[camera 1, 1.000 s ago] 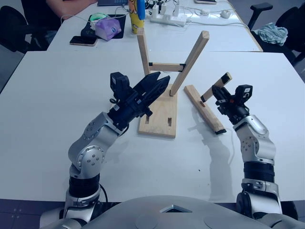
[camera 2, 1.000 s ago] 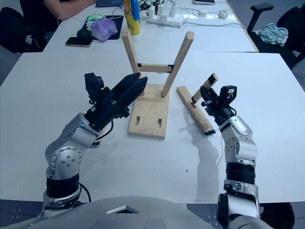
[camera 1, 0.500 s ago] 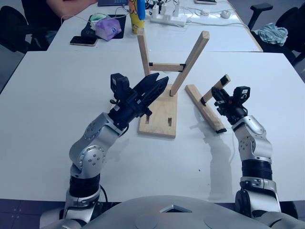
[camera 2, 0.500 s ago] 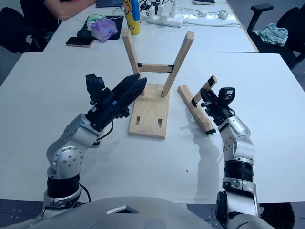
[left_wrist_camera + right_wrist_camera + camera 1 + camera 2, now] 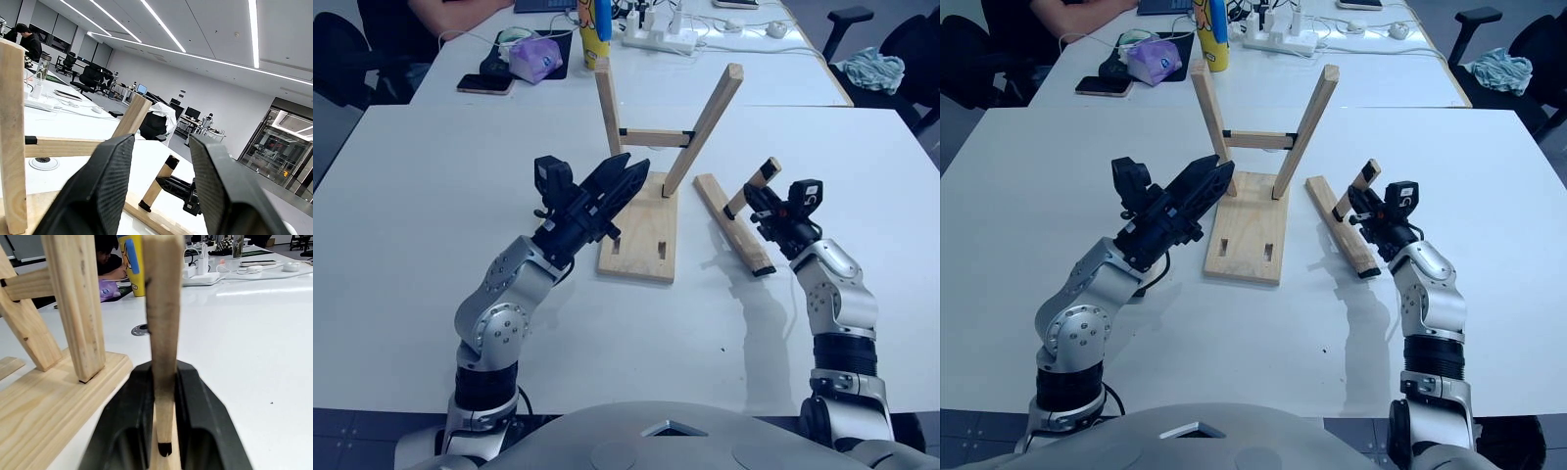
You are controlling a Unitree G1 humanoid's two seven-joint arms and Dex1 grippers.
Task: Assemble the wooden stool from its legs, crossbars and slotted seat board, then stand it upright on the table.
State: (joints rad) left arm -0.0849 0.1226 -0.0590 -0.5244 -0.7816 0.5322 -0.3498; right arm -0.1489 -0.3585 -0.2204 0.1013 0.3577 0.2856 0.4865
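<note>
My right gripper [image 5: 164,382] is closed on a short bar [image 5: 756,183]; both fingers [image 5: 195,411] press flat against its sides, and the bar rises tilted from between them. This gripper sits to the right of the seat board [image 5: 641,235], well apart from it. The lower end of the short bar meets a loose leg [image 5: 734,223], which lies flat on the table [image 5: 431,196] just right of the seat board and angles away from it toward its near end. I cannot tell whether bar and leg are locked together. My left gripper [image 5: 641,171] is wide open and holds nothing; the two dark fingers [image 5: 107,196] are spread with a clear gap between them. It hovers just left of the seat board's left edge, high above the table. The seat board lies flat near the middle of the table. Two legs stand in its far end: the left leg leans slightly outward to the left, and the right leg [image 5: 705,117] leans to the right. A crossbar [image 5: 656,138] joins them partway up. Two open slots [image 5: 636,250] show in the near end of the seat board. Beyond the seat board, on a second table, stand a yellow can [image 5: 595,34] and a power strip [image 5: 661,39].
</note>
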